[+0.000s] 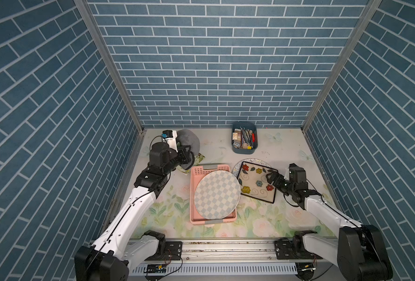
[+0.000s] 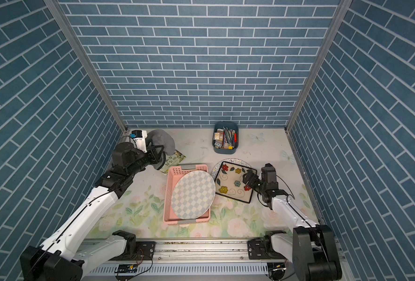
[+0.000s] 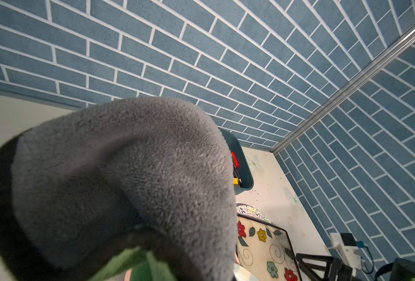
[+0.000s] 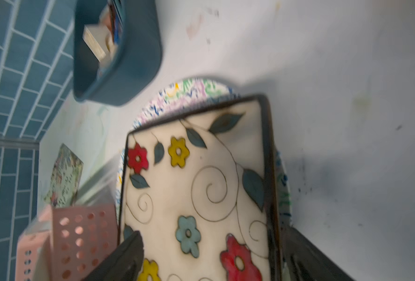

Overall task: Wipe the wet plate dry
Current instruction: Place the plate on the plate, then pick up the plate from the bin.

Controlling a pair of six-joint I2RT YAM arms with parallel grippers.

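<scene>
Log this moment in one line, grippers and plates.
left gripper: shut on grey cloth, clear of plates | right gripper: open above floral plate | floral plate: resting on patterned round plate

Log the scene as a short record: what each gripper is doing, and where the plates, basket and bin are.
left gripper: shut on the grey cloth, held up near the back left corner
right gripper: open, over the square plate
square plate: flowered, lying on a round plate, right of the basket
checkered plate: propped in the pink basket, tilted
bin: blue, at the back, filled with small items
</scene>
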